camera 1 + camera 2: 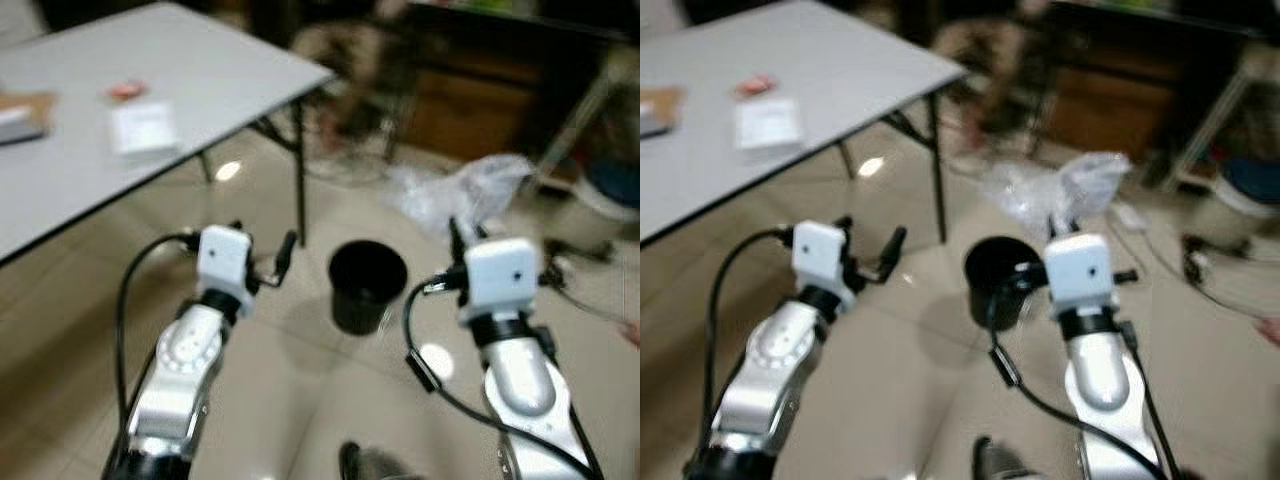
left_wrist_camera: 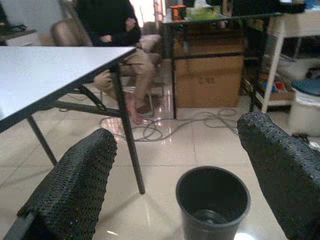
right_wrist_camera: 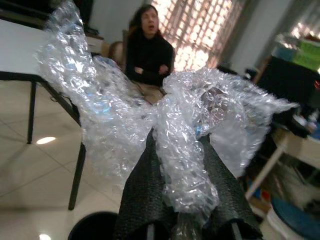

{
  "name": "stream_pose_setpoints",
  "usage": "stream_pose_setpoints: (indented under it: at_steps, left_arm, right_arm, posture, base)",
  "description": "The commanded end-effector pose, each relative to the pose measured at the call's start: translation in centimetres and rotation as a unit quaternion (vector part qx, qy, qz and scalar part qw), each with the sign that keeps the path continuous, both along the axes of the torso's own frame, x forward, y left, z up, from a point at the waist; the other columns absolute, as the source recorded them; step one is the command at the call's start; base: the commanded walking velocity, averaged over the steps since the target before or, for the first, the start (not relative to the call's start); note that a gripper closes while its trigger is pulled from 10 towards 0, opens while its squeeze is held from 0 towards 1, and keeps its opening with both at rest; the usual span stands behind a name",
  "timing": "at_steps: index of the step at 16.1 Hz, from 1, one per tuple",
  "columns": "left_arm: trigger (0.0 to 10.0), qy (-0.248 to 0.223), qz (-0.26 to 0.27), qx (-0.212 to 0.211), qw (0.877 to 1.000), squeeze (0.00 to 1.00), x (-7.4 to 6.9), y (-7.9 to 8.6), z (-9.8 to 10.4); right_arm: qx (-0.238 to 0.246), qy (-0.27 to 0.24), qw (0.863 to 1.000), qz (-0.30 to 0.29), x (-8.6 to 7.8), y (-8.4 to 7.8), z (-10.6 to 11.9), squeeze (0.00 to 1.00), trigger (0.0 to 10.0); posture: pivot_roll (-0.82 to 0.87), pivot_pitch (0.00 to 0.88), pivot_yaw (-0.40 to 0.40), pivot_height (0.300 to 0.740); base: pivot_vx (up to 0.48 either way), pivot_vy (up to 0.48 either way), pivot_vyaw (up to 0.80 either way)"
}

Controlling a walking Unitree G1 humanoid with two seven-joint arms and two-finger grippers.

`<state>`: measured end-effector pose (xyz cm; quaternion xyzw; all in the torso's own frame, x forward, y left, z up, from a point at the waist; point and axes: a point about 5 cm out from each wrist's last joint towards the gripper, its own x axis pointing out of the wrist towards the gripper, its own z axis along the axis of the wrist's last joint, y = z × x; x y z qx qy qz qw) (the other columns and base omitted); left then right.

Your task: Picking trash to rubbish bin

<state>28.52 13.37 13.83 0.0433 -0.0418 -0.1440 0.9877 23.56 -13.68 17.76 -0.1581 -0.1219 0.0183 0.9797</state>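
Observation:
A black round rubbish bin (image 1: 367,284) stands on the tiled floor between my two arms. My right gripper (image 3: 182,197) is shut on a crumpled sheet of clear bubble wrap (image 3: 150,120), held up just right of and beyond the bin; the wrap (image 1: 462,190) billows above the wrist. My left gripper (image 1: 282,258) stands open to the left of the bin with nothing between its fingers (image 2: 75,187), and the bin's open mouth (image 2: 212,197) lies low ahead of them.
A grey folding table (image 1: 200,80) with a white box stands at the left, one leg (image 1: 299,170) close to the bin. A person (image 2: 117,35) sits on a chair behind it. Cables (image 2: 170,125), a cardboard box (image 2: 207,75) and shelving stand beyond.

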Motion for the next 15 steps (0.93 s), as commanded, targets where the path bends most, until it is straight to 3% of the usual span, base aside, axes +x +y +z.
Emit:
stream_pose_setpoints:
  at_steps: [1, 7, 15]
  left_arm:
    - [10.0, 0.000, -0.004, -0.003, 1.000, 0.00, 0.00, -0.15, 0.05]
    - [10.0, 0.000, -0.003, -0.001, 1.000, 0.00, 0.01, -0.21, 0.01]
    - [10.0, 0.003, 0.000, -0.007, 1.000, 0.00, -0.01, -0.39, -0.05]
  right_arm:
    - [-0.001, 0.002, 1.000, -0.003, 0.02, -0.28, -0.01, 0.00, 10.0]
    - [-0.002, 0.002, 1.000, -0.001, -0.09, -0.21, 0.03, 0.00, 10.0]
    - [-0.005, 0.003, 1.000, 0.003, -0.34, -0.15, -0.11, 0.00, 10.0]
  posture:
    - [-0.11, 0.130, 0.044, 0.740]
    - [-0.11, 0.135, 0.044, 0.740]
    - [-0.12, 0.144, 0.042, 0.740]
  base:
    - [0.000, 0.000, -0.80]
    - [0.000, 0.000, -0.80]
    - [0.000, 0.000, 0.00]
